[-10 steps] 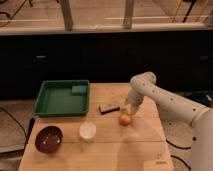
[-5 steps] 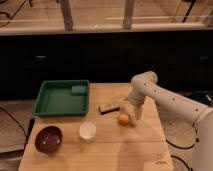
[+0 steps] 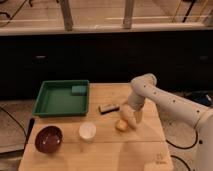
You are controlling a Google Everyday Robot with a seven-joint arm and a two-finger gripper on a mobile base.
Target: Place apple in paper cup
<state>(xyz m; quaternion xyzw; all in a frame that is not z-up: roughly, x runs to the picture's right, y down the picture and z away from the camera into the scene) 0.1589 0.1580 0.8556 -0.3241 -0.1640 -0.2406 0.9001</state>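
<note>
The apple (image 3: 121,125), orange-yellow, lies on the wooden table (image 3: 100,155) right of centre. The white paper cup (image 3: 87,131) stands upright to its left, about one apple width away. My gripper (image 3: 134,119) points down from the white arm and sits just right of the apple, touching it or nearly so. The apple rests on the table and is not lifted.
A dark red-purple bowl (image 3: 48,139) stands at the front left. A green tray (image 3: 52,102) with a teal sponge (image 3: 78,90) is at the back left. A small dark block (image 3: 107,107) lies behind the apple. The table's right edge is near my arm.
My gripper has moved a little sideways beside the apple. The apple seems to have shifted slightly toward the front left. The cup and bowl have not moved.
</note>
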